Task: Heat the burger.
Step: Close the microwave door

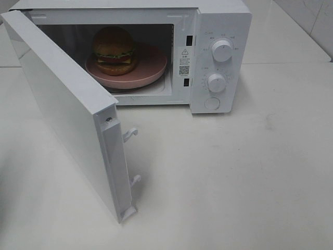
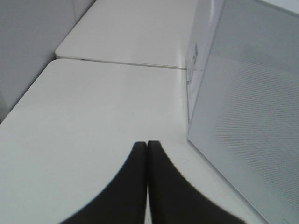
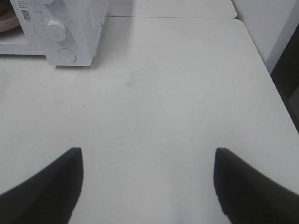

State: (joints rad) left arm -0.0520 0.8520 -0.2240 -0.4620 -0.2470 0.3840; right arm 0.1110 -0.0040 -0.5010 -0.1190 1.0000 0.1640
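Observation:
The burger [image 1: 114, 50] with its brown bun, lettuce and red and yellow layers sits on a round pink plate [image 1: 153, 66] inside the white microwave [image 1: 221, 31]. The microwave door [image 1: 67, 112] stands wide open toward the front left. Neither gripper shows in the exterior high view. My left gripper [image 2: 147, 145] is shut and empty, over the table just outside the open door [image 2: 252, 126]. My right gripper [image 3: 148, 156] is open and empty, over bare table in front of the microwave's control panel [image 3: 60, 32].
The microwave has two knobs [image 1: 222, 51] [image 1: 216, 82] and a round door button [image 1: 212, 103] on its right panel. Two white latch hooks [image 1: 130, 134] stick out of the door's edge. The white table [image 1: 234, 182] joins a second table behind [image 2: 140, 28].

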